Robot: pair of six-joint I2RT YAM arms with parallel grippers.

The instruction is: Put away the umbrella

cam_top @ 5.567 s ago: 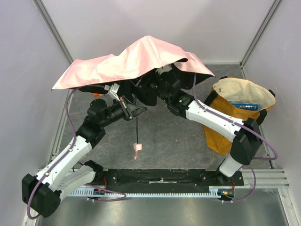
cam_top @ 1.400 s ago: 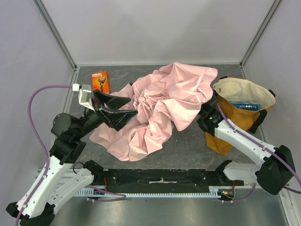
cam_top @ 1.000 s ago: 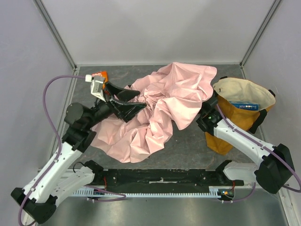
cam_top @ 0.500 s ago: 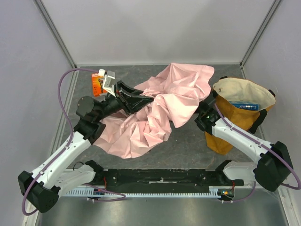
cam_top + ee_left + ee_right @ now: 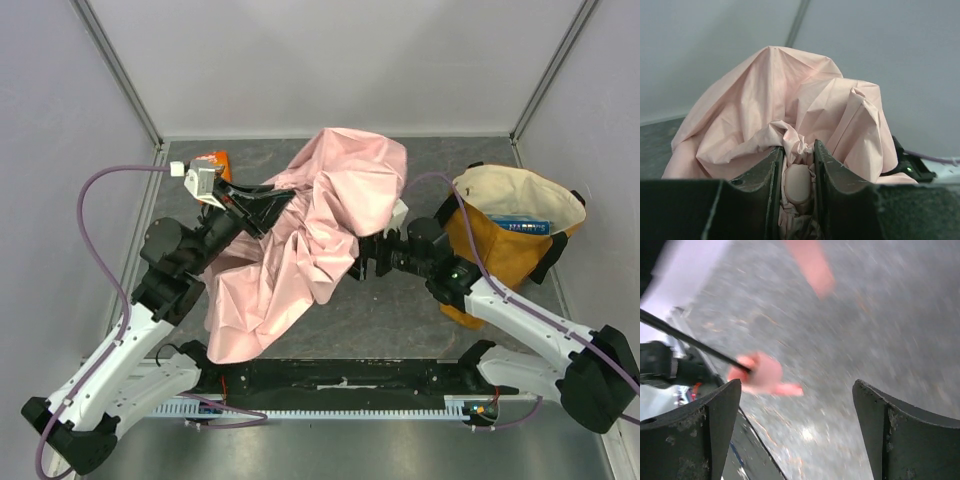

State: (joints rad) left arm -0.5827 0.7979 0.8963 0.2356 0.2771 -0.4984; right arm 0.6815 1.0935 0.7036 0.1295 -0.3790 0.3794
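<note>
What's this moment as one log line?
left gripper: shut on umbrella | right gripper: open, empty | umbrella: collapsed, outside bag

The top external camera looks down from above and behind the arm bases and takes in the whole table [image 5: 400, 310] from well back. The left wrist camera sits just behind the left gripper [image 5: 797, 150] and faces nearly level, very close into the umbrella [image 5: 790, 100], the same pink heap the overhead view shows at mid-table. The right wrist camera looks down past the right gripper [image 5: 797, 385] at blurred tabletop and the umbrella's handle [image 5: 765, 375], close up.
</note>
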